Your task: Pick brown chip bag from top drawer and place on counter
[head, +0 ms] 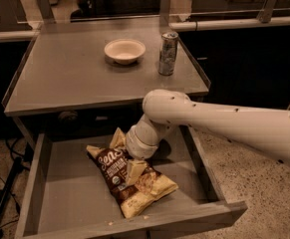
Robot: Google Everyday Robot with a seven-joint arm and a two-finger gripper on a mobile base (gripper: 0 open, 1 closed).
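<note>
grey top drawer (60,183) holds crinkly brown chip bag (115,179), end effector (134,168) at it, grip unclear.

The arm (234,126) is a thick, smooth tube in off-white, rounded like a pipe, with small dark dots like screw holes scattered along its shell. Near the right edge of the view a thin yellowish ring runs around it. At the elbow (165,107) the shell swells into a rounded cap, dotted the same way. Below that comes a shorter pale cylinder, the wrist (142,139), with a faint seam around its girth. The end effector (134,169) is the same cream colour and sits low in the drawer (32,183), on the chip bag (112,166)
</note>
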